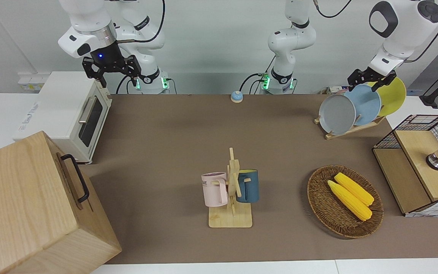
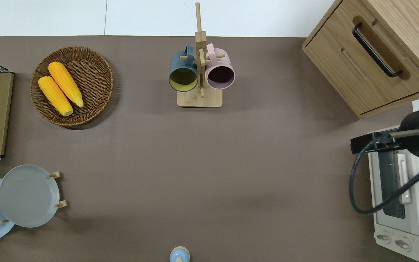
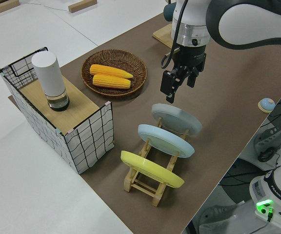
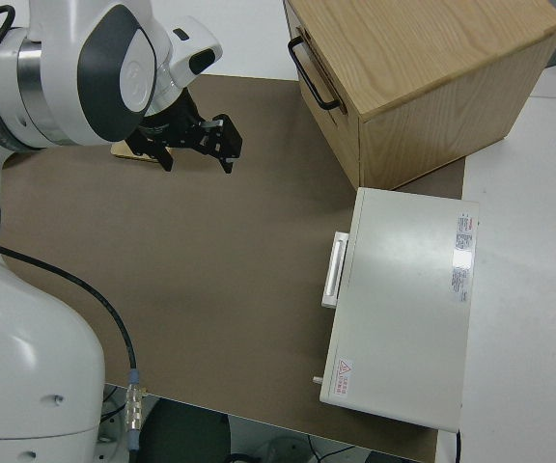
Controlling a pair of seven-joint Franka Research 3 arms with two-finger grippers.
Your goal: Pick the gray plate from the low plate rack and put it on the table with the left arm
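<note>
White jointed arms with dark oval joint panels, black cables, green-lit bases.

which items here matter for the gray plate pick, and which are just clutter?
In play:
- round matte light-gray plate
- low light-wood slatted plate rack
- brown-matted table
- left gripper, open, above the rack

Just lying about:
- sky-blue plate and yellow plate, same rack
- wicker basket of corn
- wooden mug tree with two mugs
- white toaster oven
- right arm, parked
</note>
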